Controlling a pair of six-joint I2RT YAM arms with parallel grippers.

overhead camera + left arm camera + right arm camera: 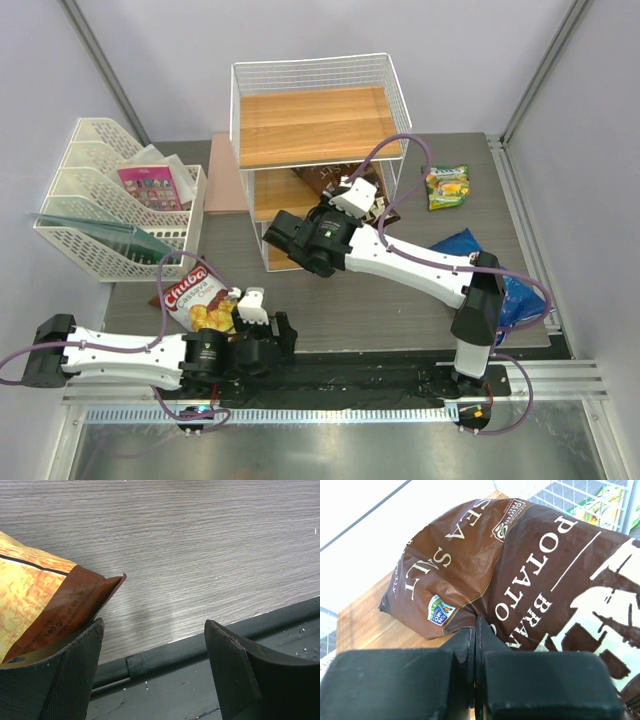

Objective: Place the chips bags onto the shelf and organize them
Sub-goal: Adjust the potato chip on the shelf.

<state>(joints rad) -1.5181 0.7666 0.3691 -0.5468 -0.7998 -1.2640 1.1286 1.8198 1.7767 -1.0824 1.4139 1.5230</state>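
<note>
Barely begun: at 8 o'clock the red-lettered bag (200,300) lies on the surface (400,310) by the released left hand (152,635), at 12 the clenched right hand (476,630) pinches the Sea Salt bag (520,570) inside the shelf (310,120), and the green-yellow bag (447,186) at 2 and the blue bag (455,245) at 4 lie unshelved.

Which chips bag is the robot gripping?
The dark brown Sea Salt bag, pinched in the right gripper at the shelf; the green, blue and Chuba bags lie free.
</note>
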